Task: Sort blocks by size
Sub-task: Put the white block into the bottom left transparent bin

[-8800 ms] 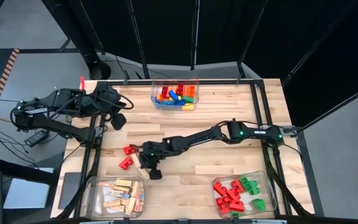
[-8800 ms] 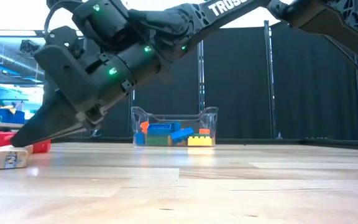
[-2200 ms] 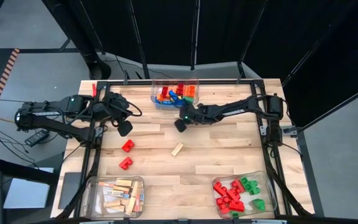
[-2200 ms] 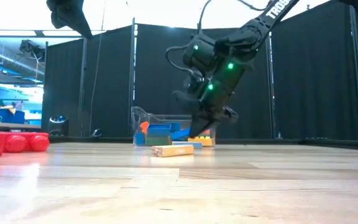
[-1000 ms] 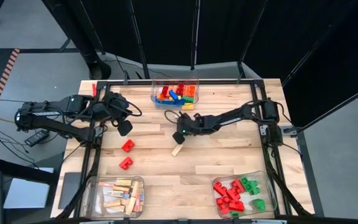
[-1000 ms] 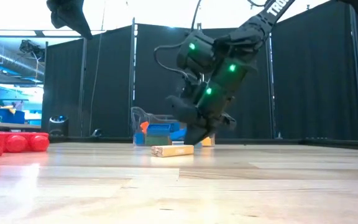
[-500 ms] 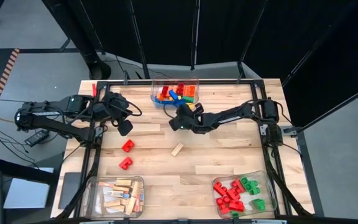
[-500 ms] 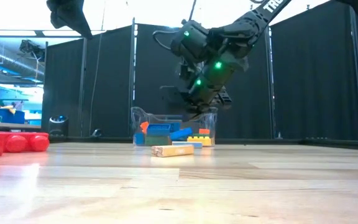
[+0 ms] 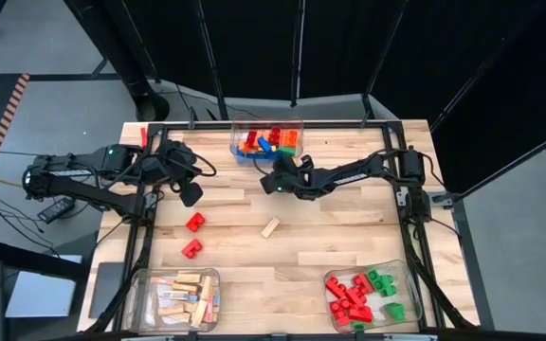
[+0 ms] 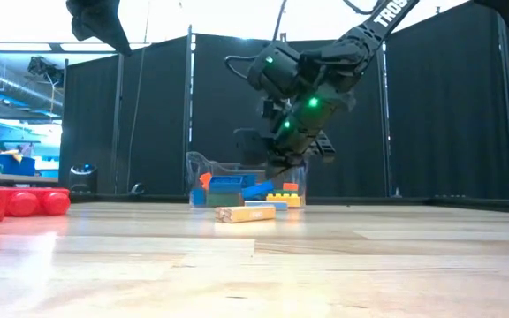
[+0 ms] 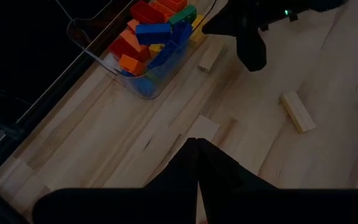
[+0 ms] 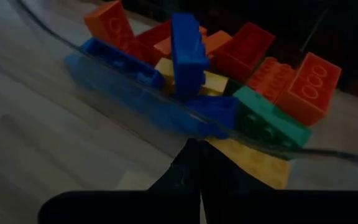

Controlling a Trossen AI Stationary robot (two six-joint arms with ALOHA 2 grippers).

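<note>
Black curtains [image 10: 449,115] hang behind the pale wooden surface [image 9: 339,237], with bright ceiling light [image 10: 201,18] above. Grey floor [image 9: 55,38] surrounds it, and a lit room [image 10: 16,124] opens beyond.

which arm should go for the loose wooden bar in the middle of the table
Probably the right. Its right gripper, jaws shut and empty, hangs low by the bin of coloured bricks, behind the wooden bar. The left gripper waits at the table's left edge, nearer the two red bricks.
</note>
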